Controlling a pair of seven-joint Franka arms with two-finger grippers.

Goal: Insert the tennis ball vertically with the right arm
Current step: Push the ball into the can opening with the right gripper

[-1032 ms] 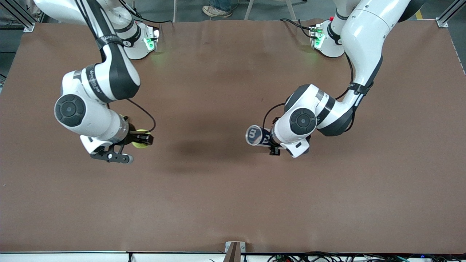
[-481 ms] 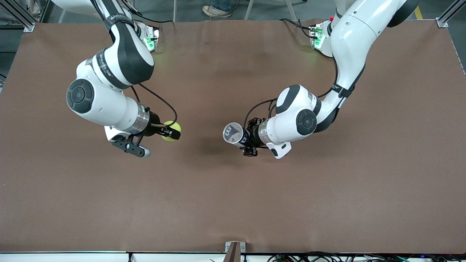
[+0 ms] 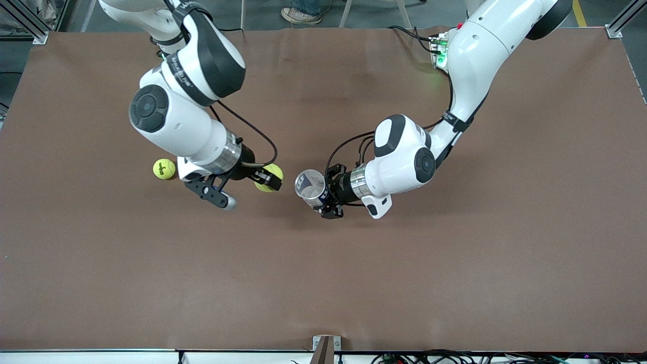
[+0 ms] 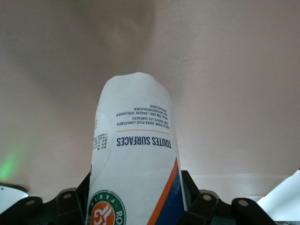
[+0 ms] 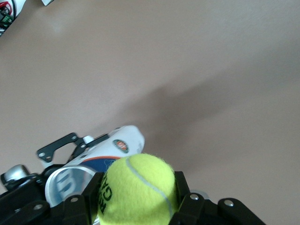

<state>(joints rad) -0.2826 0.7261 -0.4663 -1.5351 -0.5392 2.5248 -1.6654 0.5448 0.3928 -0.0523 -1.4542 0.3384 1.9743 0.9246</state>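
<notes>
Tennis ball (image 3: 267,177) sat clamped in the right gripper (image 3: 269,178), in the air over the middle of the bench (image 3: 323,283), just left of frame centre. In the right wrist view the ball (image 5: 137,190) filled the space between the closed fingers. Just beside it, the ball can (image 3: 311,186) hung in the left gripper (image 3: 331,194), clamped tight round its body, open mouth tilted toward the ball. A second tennis ball (image 3: 164,169) lay on the bench at mid-left of frame, under the right arm.
</notes>
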